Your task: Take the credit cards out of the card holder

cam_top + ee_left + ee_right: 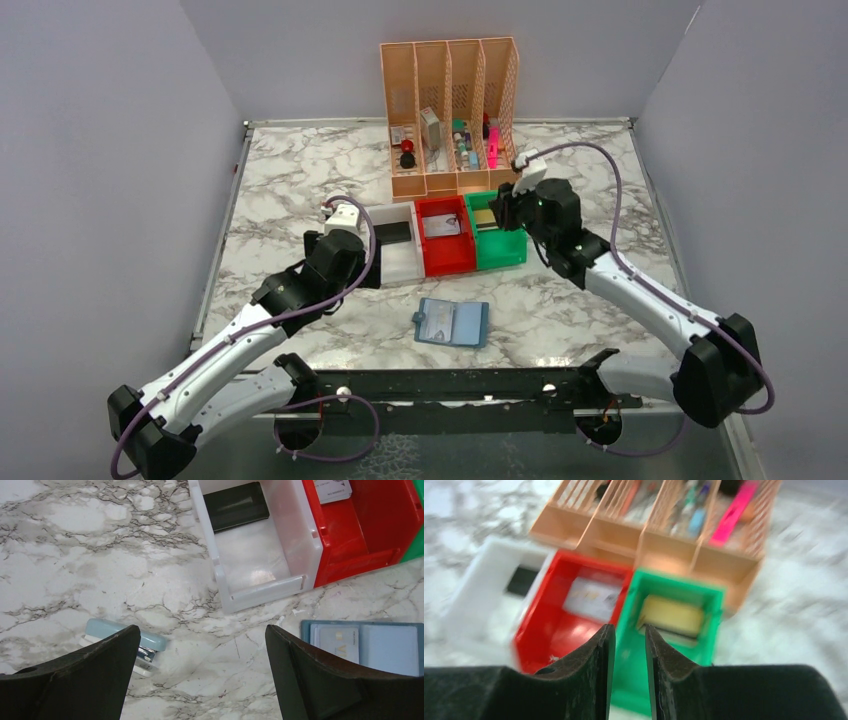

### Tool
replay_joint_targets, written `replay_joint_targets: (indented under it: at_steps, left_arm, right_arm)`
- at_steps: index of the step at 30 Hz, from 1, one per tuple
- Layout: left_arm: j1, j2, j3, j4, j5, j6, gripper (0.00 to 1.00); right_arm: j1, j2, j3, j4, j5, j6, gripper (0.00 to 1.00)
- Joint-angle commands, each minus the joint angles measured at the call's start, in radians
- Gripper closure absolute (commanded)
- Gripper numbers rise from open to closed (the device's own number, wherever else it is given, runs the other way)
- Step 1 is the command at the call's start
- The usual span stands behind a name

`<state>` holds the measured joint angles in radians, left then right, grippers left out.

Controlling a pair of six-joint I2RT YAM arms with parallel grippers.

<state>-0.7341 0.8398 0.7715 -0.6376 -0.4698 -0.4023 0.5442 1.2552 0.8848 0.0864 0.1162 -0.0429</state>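
The teal card holder (450,322) lies open on the marble, in front of the bins; in the left wrist view the card holder (367,647) shows a silvery-grey card (336,642) in its clear pocket. A gold card (671,615) lies in the green bin (709,630), and a pale card (591,598) lies in the red bin (544,630). My right gripper (629,627) hovers over the green bin (510,250), its jaws slightly apart and empty. My left gripper (202,630) is wide open above bare marble, left of the holder.
A white bin (260,587) holds a flat black item (236,506). A light-blue stapler (125,640) lies beside my left finger. The tall peach organizer (450,110) stands behind the bins. Grey walls close in the table's sides and back.
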Motion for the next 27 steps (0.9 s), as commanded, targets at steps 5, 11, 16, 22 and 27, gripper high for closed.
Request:
replay_joint_targets:
  at_steps: [5,11,16,22,27]
  left_arm:
    - [0.006,-0.129,-0.048,0.137,0.334,0.077,0.01]
    - [0.004,-0.105,-0.161,0.344,0.752,-0.082,0.12]
    - [-0.048,-0.065,-0.255,0.49,0.81,-0.191,0.23]
    - [-0.182,-0.006,-0.267,0.539,0.736,-0.228,0.25]
    - [-0.301,0.07,-0.25,0.568,0.65,-0.256,0.26]
  right_arm:
    - [0.057,-0.223,-0.376,0.048,-0.49,0.684,0.7]
    - [0.246,-0.208,-0.392,-0.01,-0.334,0.752,0.72]
    - [0.299,-0.156,-0.464,0.099,-0.329,0.845,0.73]
    - [0.327,-0.056,-0.497,0.215,-0.365,0.889,0.74]
    - [0.336,0.02,-0.493,0.231,-0.35,0.913,0.74]
